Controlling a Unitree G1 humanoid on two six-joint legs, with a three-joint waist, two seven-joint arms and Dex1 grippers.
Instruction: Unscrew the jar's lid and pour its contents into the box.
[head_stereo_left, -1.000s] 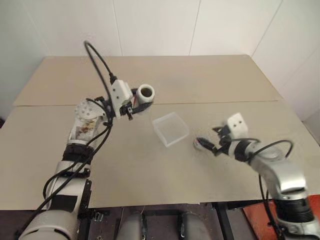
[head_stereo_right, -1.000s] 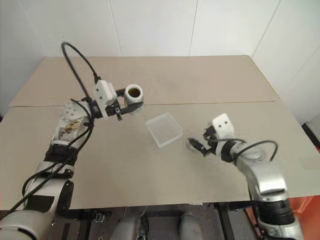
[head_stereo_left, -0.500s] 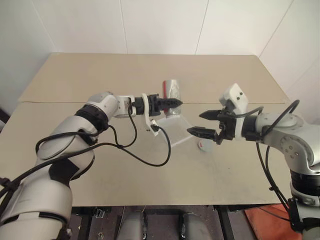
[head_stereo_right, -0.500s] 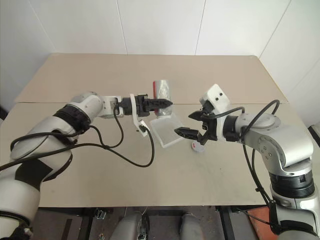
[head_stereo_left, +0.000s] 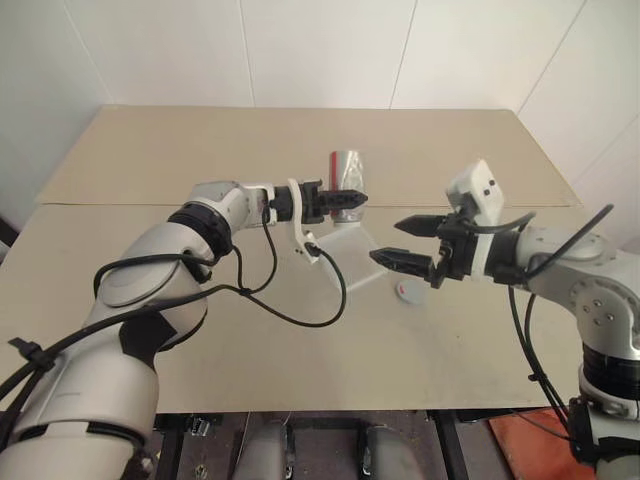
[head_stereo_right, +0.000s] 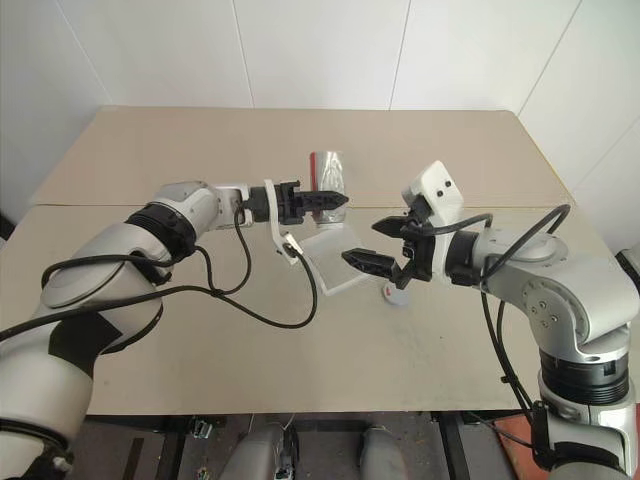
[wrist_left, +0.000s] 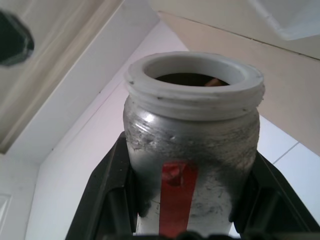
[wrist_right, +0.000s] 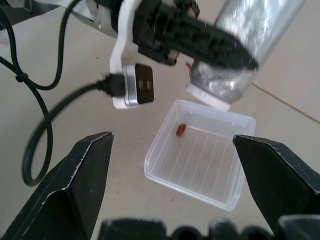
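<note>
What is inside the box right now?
One small brown piece lies in the box, near the corner under the upended jar. The rest of its floor looks bare; the jar's mouth hides a bit of the far edge.

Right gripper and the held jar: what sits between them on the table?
The box, directly under the jar mouth, with one small brown piece in it. The open right gripper faces it, clearest in the right wrist view.

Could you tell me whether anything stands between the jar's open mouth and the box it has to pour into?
Nothing visible does. The jar, clamped in the left tool, hangs tilted with its mouth just over the box, lid off on the table.
</note>
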